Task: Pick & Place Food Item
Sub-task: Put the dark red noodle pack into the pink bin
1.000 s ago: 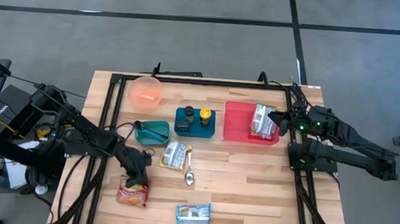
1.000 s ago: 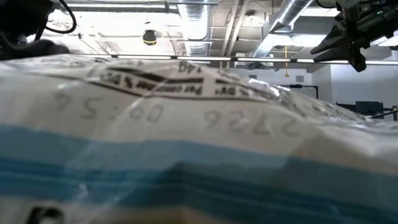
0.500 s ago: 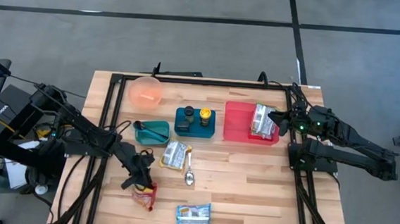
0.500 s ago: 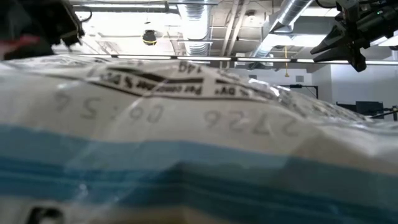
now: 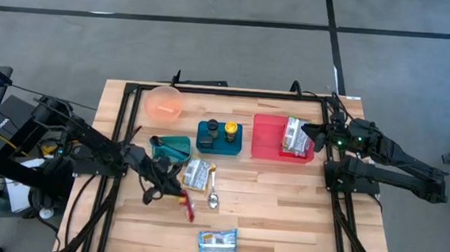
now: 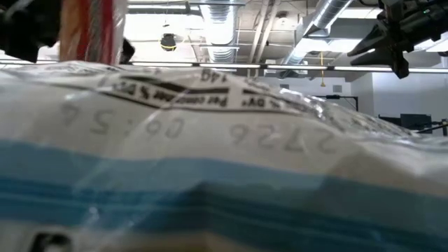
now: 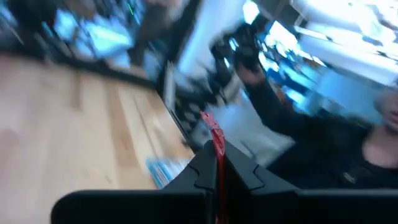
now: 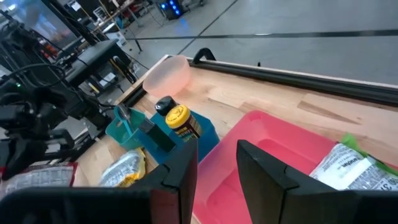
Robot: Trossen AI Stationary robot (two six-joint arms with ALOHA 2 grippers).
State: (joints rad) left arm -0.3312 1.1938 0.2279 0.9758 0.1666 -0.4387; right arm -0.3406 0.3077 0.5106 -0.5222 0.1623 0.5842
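Note:
My left gripper (image 5: 170, 189) is shut on a red snack packet (image 5: 187, 208), which shows edge-on above the table's near-left part. It also shows in the low view (image 6: 87, 31) and the left wrist view (image 7: 217, 149). My right gripper (image 5: 307, 133) hovers open and empty at the right rim of the red bin (image 5: 268, 141). In its wrist view (image 8: 217, 165) the bin (image 8: 273, 155) lies below. A silver and green packet (image 5: 293, 135) lies in the bin. My left gripper pinches the red packet between its two fingers (image 7: 200, 176), and the packet's thin edge (image 7: 216, 138) sticks out past the fingertips. The packet is lifted clear of the table and stands on edge. Which end the fingers have cannot be told.
A blue and white packet (image 5: 216, 246) lies at the near edge and fills the low view (image 6: 224, 161). A silver and yellow packet (image 5: 196, 173) and a spoon (image 5: 213, 197) lie mid-table. A teal bowl (image 5: 169, 147), a teal holder with bottles (image 5: 219, 136) and a pink bowl (image 5: 164, 103) stand farther back.
My left gripper has lifted the red packet off the table, where it lay flat. It has gone up and toward the table's right edge while turning. The packet now stands edge-on, clear of the wood.

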